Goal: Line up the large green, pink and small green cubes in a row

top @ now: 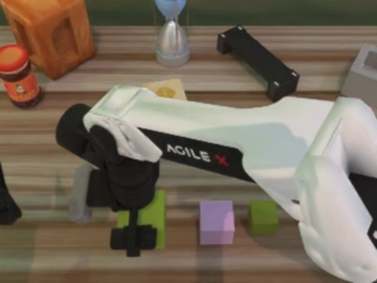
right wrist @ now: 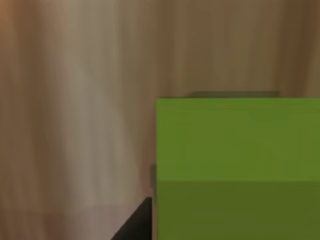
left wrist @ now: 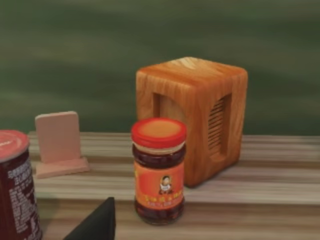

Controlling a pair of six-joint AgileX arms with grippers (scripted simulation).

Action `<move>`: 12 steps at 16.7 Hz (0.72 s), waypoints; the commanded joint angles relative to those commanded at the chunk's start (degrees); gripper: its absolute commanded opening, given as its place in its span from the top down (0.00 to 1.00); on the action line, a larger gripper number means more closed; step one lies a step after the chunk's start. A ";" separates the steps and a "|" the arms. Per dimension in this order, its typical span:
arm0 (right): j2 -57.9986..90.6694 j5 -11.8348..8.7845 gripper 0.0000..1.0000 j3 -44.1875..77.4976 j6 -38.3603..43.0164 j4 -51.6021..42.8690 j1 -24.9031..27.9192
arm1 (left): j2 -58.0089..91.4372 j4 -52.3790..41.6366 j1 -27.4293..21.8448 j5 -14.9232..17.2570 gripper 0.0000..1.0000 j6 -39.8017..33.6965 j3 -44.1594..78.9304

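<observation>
Three cubes in row near desk (top: 53,247) front, large green (top: 154,213) leftmost under right hand (top: 134,237), fingers apparently clamped on its flat sides; probably light, rigid, matte, easily gripped.

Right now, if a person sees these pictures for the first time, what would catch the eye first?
The big white right arm stretches across the table from the top view's right, its hand down over the large green cube near the front edge. Beside it, to the right, the pink cube and the small green cube lie in a row. At the far left, a red-lidded sauce jar stands by an orange wooden box.
</observation>
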 joint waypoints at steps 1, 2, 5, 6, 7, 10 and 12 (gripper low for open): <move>0.00 0.00 0.02 0.00 0.00 0.00 0.00 | 0.00 0.00 0.00 0.00 0.00 0.00 0.00; 0.00 0.00 0.00 0.00 0.00 0.00 0.00 | 0.00 0.00 0.00 0.00 0.00 0.00 0.00; 0.00 0.00 0.00 0.00 0.00 0.00 0.00 | 0.00 0.00 0.00 0.00 0.00 0.00 0.00; 0.00 0.00 0.00 0.00 0.00 0.00 0.00 | 0.00 0.00 0.00 0.00 0.00 0.00 0.00; 0.00 0.00 0.00 0.00 0.00 0.00 0.00 | 0.00 0.00 0.00 0.00 0.00 0.00 0.00; 0.01 0.00 0.00 0.01 0.00 -0.01 -0.08 | 0.00 0.00 0.00 0.00 0.00 0.00 0.00; -0.01 0.06 0.00 0.98 0.01 -0.94 -0.05 | 0.00 0.00 0.00 0.00 0.00 0.00 0.00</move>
